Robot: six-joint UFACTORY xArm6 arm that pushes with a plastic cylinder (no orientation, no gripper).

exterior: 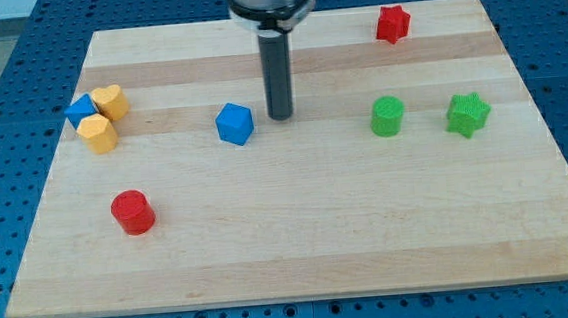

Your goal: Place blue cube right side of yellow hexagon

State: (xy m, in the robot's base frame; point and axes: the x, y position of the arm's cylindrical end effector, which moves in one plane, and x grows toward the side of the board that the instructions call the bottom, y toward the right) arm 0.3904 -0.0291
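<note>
Eight blocks lie on the wooden board [300, 238]. At the view's left edge a small blue block [80, 108] lies beside two yellow blocks touching it; most of it shows, and its shape is a triangle. The upper yellow block [109, 100] is a rounded heart, and the lower yellow block [98, 134] is the faceted hexagon. The arm's dark rod comes down from a metal collar cut off by the view's top, and my tip [280, 115] rests on the board just beside the blue cube [234, 123], on its right and slightly above, with a thin gap between them. No hand or jaws exist on this rod, so nothing is spread, pressed or pinched. The blue cube sits left of the board's centre, well apart from the yellow pair, with bare wood between them. A red cylinder [132, 212] stands below that stretch, toward the lower left. On the right, a green cylinder [387, 116] and a green star-like block [467, 114] sit near each other, and a red star-like block [392, 23] lies near the top edge. The lower half of the board holds only the red cylinder.
</note>
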